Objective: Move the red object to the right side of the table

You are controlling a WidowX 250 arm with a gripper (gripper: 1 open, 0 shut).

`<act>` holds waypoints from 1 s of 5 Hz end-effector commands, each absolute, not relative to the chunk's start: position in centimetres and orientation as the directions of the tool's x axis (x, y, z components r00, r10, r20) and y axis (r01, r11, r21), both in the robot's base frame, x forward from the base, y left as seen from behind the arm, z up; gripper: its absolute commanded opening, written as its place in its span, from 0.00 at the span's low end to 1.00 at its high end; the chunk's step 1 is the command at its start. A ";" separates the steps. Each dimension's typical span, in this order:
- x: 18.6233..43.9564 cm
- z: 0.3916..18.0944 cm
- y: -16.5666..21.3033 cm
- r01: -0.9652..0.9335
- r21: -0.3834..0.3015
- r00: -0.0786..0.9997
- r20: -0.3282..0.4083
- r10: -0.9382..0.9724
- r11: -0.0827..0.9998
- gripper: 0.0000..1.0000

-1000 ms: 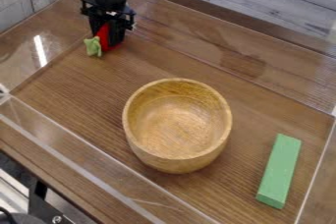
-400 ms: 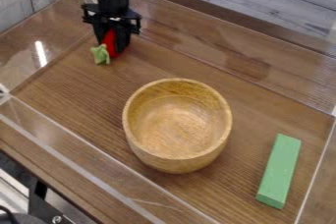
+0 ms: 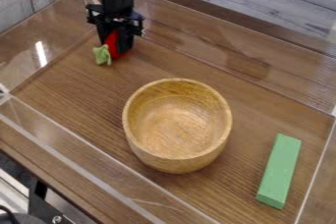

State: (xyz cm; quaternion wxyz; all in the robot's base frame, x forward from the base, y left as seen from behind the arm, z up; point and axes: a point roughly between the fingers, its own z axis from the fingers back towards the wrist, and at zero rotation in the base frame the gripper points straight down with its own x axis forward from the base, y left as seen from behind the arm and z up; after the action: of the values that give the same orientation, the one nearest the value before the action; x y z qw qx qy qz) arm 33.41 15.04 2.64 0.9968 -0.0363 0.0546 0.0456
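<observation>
The red object [image 3: 109,49], a small strawberry-like toy with a green leafy tip pointing left, sits at the far left of the table [image 3: 262,81]. My gripper [image 3: 118,41] comes straight down on it, black fingers on either side of the red body, shut on it. The toy appears to be at or just above the wood surface; I cannot tell if it touches. Its red part is mostly hidden by the fingers.
A wooden bowl [image 3: 178,123] stands in the middle of the table. A flat green rectangular block [image 3: 278,170] lies near the front right corner. Clear acrylic walls [image 3: 53,135] edge the tabletop.
The gripper with the red toy has shifted slightly to the right and a bit toward the front. The bowl and the green block have not moved.
</observation>
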 end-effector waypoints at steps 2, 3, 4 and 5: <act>33.3 8.7 13.1 -0.138 -0.069 0.990 -0.002 0.138 0.988 0.00; 33.2 10.5 12.2 -0.180 -0.079 0.983 0.023 0.182 0.981 0.00; 34.2 11.8 11.3 -0.257 -0.091 0.965 0.031 0.261 0.962 0.00; 35.8 12.7 9.5 -0.325 -0.107 0.943 0.037 0.330 0.940 0.00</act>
State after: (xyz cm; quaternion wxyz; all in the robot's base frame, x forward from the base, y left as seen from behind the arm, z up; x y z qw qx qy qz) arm 35.18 9.36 10.47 0.9845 -0.0534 0.0066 0.1672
